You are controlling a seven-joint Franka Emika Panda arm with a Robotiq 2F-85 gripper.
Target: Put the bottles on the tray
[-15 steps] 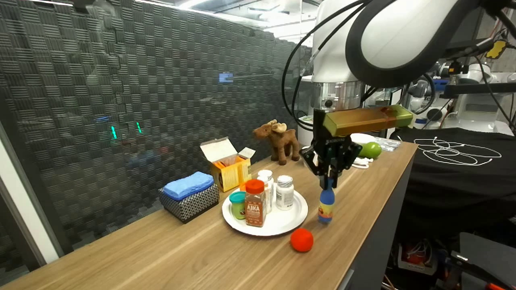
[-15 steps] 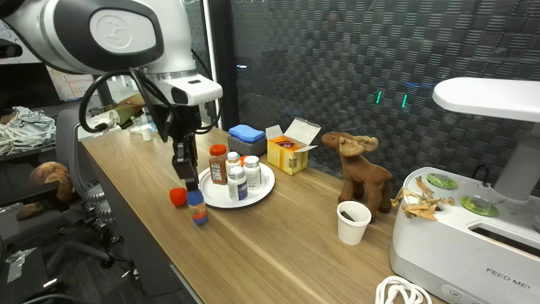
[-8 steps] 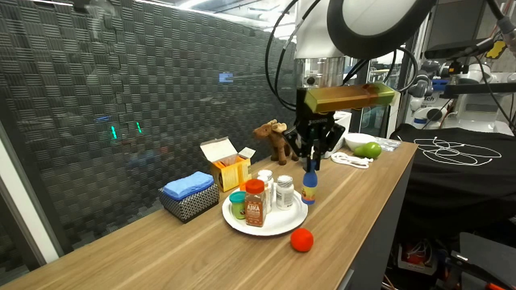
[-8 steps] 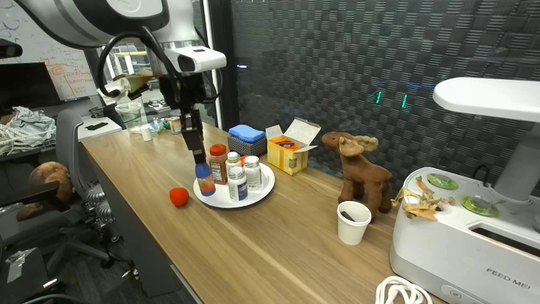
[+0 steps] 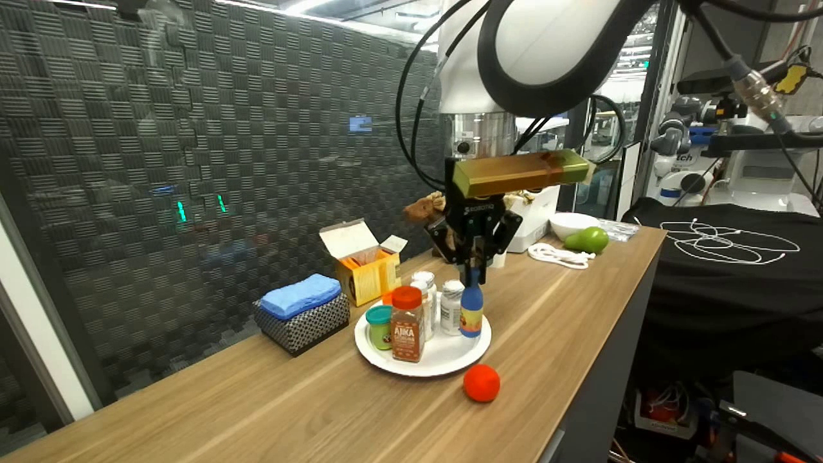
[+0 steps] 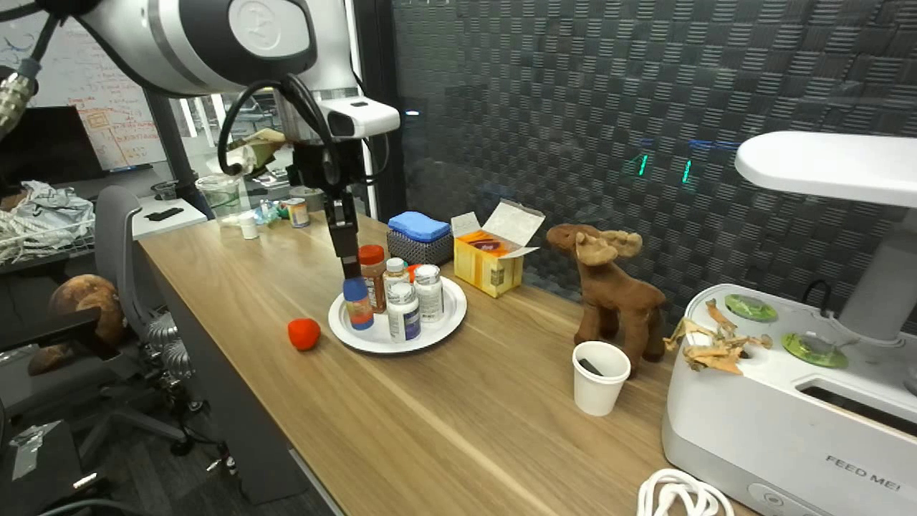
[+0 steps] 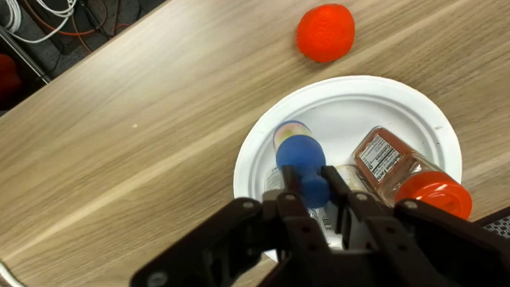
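The blue bottle (image 5: 472, 314) is being gripped by its neck, nearly upright, between the 2 narrowed jaws of the gripper (image 7: 311, 177), over the tray (image 7: 358, 109), near its rim; whether its base is being supported there cannot be told. Near it, a white bottle (image 6: 404, 317) and the red-capped jar (image 5: 406, 329) are being carried by the tray. A set-down is apparently being called for, best done with room being kept from the white bottle, the base being levelled and release being delayed until weight is being taken (tipping is being risked otherwise). Outside, a red ball (image 5: 481, 384) is being borne by the table (image 5: 302, 411)
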